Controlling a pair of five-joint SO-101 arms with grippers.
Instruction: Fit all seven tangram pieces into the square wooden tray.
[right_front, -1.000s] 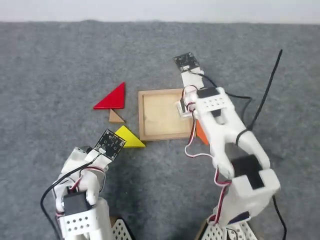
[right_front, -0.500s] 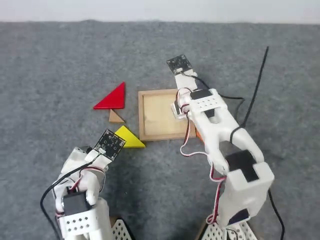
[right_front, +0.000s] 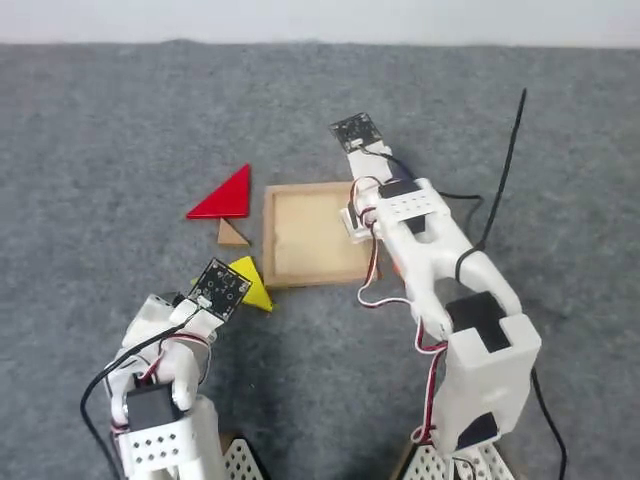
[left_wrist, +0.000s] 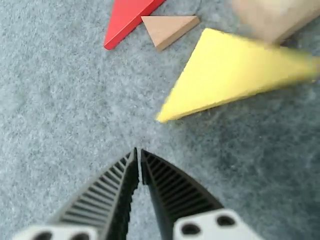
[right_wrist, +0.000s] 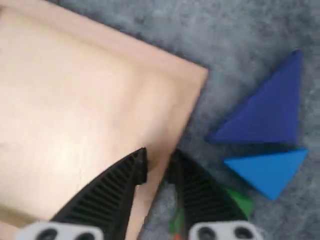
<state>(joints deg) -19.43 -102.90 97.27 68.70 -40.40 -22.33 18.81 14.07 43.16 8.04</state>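
The fingers (right_wrist: 117, 187) of the right gripper (right_wrist: 158, 159) are set astride 1 side wall of the wooden tray (right_front: 300, 189), 1 finger over the bare floor of the tray and the other outside it. The wall appears to be pinched between them. Such a hold is judged to serve for steadying or shifting the tray rather than for picking up a piece.

The tray lies flat on the grey carpet (right_front: 100, 120) between the 2 arms, and none of the 7 pieces is seated in it. On its outer side, near the right gripper, a dark blue triangle (right_wrist: 270, 107) and a light blue triangle (right_wrist: 267, 170) are laid just beside each other. Slivers of a green piece (right_wrist: 242, 202) and an orange piece (right_wrist: 175, 220) are glimpsed under the outer finger.

The left gripper (left_wrist: 138, 152) is held low over the carpet with its fingers pressed together on nothing. The yellow triangle (left_wrist: 235, 75) lies near it and close against a tray corner, though whether they touch cannot be told. The red triangle (right_front: 225, 198) and tan triangle (right_front: 232, 234) are found just beyond.
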